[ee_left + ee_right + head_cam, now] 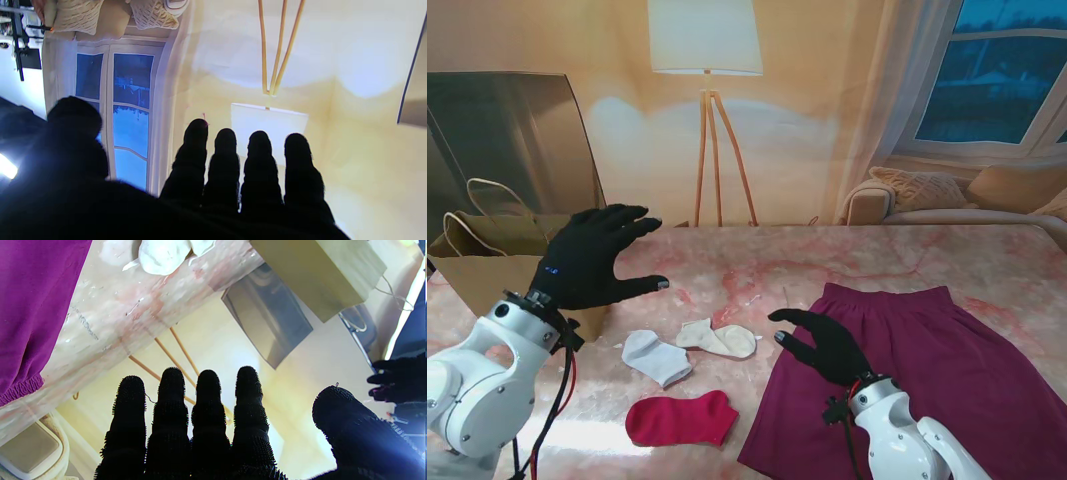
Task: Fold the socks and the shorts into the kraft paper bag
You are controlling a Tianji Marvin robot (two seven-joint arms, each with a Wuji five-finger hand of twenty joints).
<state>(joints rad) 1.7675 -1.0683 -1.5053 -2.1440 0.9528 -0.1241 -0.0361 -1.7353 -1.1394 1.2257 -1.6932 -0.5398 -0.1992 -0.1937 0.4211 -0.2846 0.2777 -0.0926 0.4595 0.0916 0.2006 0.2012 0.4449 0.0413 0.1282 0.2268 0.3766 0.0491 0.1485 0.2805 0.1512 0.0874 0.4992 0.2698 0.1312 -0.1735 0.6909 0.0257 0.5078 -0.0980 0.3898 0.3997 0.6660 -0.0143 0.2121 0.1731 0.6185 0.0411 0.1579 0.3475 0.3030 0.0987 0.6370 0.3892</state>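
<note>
The magenta fabric shorts lie flat on the pink marble table, on its right part; their right edge is cut off by the frame and the near edge is partly hidden behind the right arm. Just left of the shorts lie three socks: a cream sock and a white sock touching each other, and a red sock nearer to me. The brown kraft paper bag stands well left of the shorts, at the table's left edge, partly hidden by the left hand; what is inside it cannot be seen.

The black-gloved right hand hovers over the left edge of the shorts, fingers stretched out and apart, holding nothing. The black-gloved left hand is raised in front of the bag, its fingers spread and empty.
</note>
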